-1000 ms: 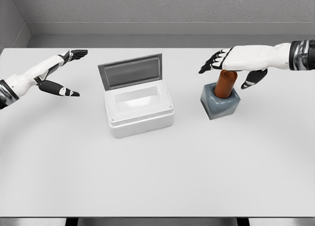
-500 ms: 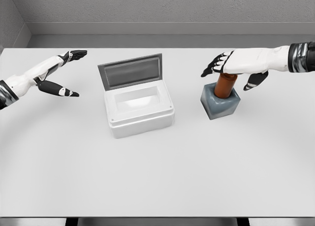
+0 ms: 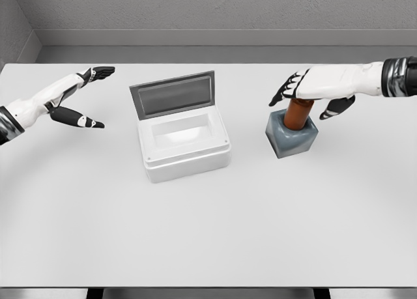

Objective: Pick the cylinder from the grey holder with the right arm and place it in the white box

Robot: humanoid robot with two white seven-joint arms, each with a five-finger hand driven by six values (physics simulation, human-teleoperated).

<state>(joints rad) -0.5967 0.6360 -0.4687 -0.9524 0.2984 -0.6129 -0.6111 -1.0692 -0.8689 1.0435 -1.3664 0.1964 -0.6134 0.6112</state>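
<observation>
While the left hand (image 3: 71, 100) rests at the 9 o'clock edge of the worktop (image 3: 208, 234), fingers spread and holding nothing, it plays no part in the coming move. Toward centre, at about 10 o'clock from the worktop's middle, stands the white box (image 3: 186, 149) with its lid (image 3: 172, 95) raised at the back and its cavity exposed. At 2 o'clock sits the grey holder (image 3: 293, 135), well apart from the box, with the cylinder (image 3: 298, 113) seated upright in it; the long axis of the cylinder is close to vertical, its top leaning slightly toward 1 o'clock. The right hand (image 3: 313, 90) hangs directly over the cylinder's top, palm down, fingers released and splayed toward 9 o'clock, thumb hanging at the 3 o'clock side; it grasps nothing. Whether the palm touches the cylinder's top cannot be determined. The cylinder therefore lies straight below this hand. Judgement: the grasp requires a descent along the cylinder's axis, then closure of fingers and thumb around its exposed upper section.
</observation>
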